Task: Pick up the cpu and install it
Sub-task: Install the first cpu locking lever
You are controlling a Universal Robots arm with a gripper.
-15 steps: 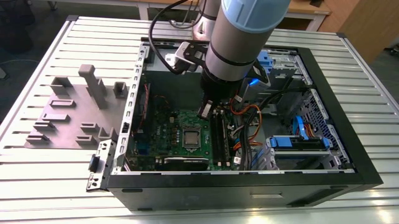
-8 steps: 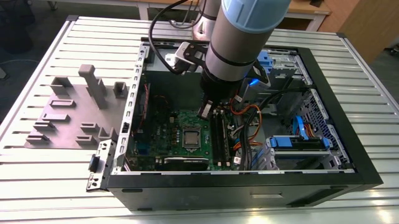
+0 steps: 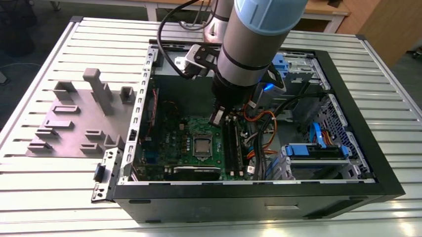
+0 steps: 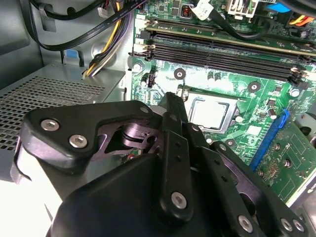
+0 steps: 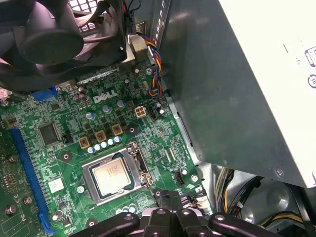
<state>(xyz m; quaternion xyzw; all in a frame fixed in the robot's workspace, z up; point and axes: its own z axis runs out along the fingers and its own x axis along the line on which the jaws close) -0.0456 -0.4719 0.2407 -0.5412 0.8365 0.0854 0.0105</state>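
Starting at the claw (image 3: 218, 117): it hangs down inside the open computer case (image 3: 264, 200), low over the green board (image 5: 64, 143). It's pressed together. Nothing looks pinched in it. The cpu (image 5: 111, 177) is lying flat in the socket frame (image 5: 139, 165), silver top up, and the claw tip sits just beside one corner of that frame, not over the chip. So my read is that locking down the socket's lever is the bit in hand. Doing it well means pushing the lever down and under its catch, not touching the chip, and staying off the memory slots (image 4: 222, 49) and the loose cables (image 3: 267, 118) nearby. A tilted chip would be the thing to worry about. As for writing, there's a white logo (image 5: 105, 97) printed on the board and tiny white part codes all over. There's also a label (image 5: 310, 54) on the grey power supply box (image 5: 237, 89), too cut off to read.
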